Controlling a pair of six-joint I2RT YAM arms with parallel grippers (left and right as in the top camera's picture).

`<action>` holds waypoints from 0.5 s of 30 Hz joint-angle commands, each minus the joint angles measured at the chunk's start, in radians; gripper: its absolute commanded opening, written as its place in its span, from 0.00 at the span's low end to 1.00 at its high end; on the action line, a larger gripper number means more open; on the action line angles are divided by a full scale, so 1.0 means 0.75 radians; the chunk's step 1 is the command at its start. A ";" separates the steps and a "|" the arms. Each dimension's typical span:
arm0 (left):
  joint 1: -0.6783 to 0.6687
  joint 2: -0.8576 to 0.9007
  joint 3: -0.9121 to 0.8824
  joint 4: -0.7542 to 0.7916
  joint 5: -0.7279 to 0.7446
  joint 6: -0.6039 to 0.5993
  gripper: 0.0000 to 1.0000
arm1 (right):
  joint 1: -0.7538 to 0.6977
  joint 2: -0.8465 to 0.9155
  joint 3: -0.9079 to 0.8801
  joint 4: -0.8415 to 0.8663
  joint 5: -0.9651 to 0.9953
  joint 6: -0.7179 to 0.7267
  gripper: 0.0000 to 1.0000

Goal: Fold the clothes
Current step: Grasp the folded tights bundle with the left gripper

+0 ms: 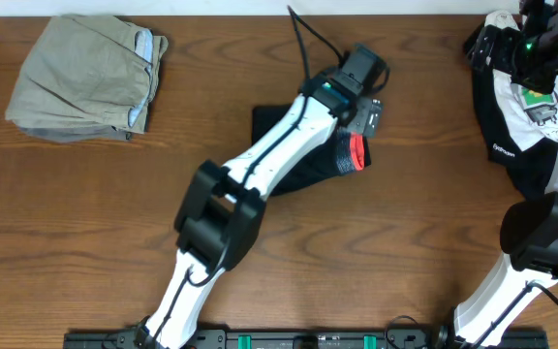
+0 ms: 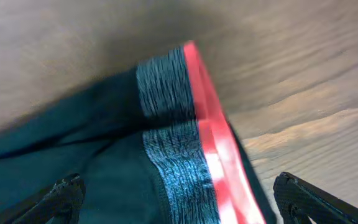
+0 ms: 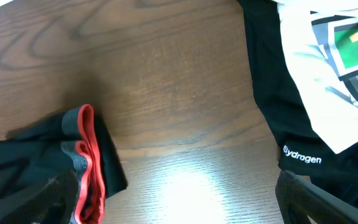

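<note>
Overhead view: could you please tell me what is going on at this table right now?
The left gripper hangs open over the grey-and-red waistband of the black pants, which lie in a compact bundle mid-table; it grips nothing. The right gripper is open too, beside a black-and-white garment at the right edge. Folded khaki trousers lie far left.

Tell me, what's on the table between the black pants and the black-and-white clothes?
Nothing. In the right wrist view, only bare wooden table lies between the black pants and the black-and-white clothes.
</note>
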 commanded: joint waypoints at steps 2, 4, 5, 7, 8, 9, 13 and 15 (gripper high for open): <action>-0.025 0.058 0.032 0.002 -0.055 -0.022 0.98 | 0.007 0.005 -0.028 -0.002 -0.014 -0.014 0.99; -0.034 0.078 0.032 0.009 -0.088 -0.021 0.98 | 0.007 0.005 -0.041 -0.002 -0.014 -0.014 0.99; -0.039 0.086 0.032 0.011 -0.093 -0.021 0.98 | 0.007 0.005 -0.047 -0.002 -0.014 -0.015 0.99; -0.045 0.109 0.032 0.014 -0.092 -0.022 0.98 | 0.007 0.006 -0.058 -0.002 -0.014 -0.018 0.99; -0.049 0.123 0.032 0.014 -0.092 -0.022 0.98 | 0.007 0.007 -0.061 -0.002 -0.014 -0.020 0.99; -0.056 0.131 0.032 0.013 -0.091 -0.022 0.98 | 0.007 0.008 -0.061 -0.003 -0.014 -0.023 1.00; -0.077 0.154 0.031 0.011 -0.093 -0.005 0.98 | 0.007 0.009 -0.062 -0.003 -0.014 -0.026 0.99; -0.079 0.167 0.031 -0.006 -0.122 0.031 0.98 | 0.007 0.009 -0.062 -0.003 -0.014 -0.034 0.99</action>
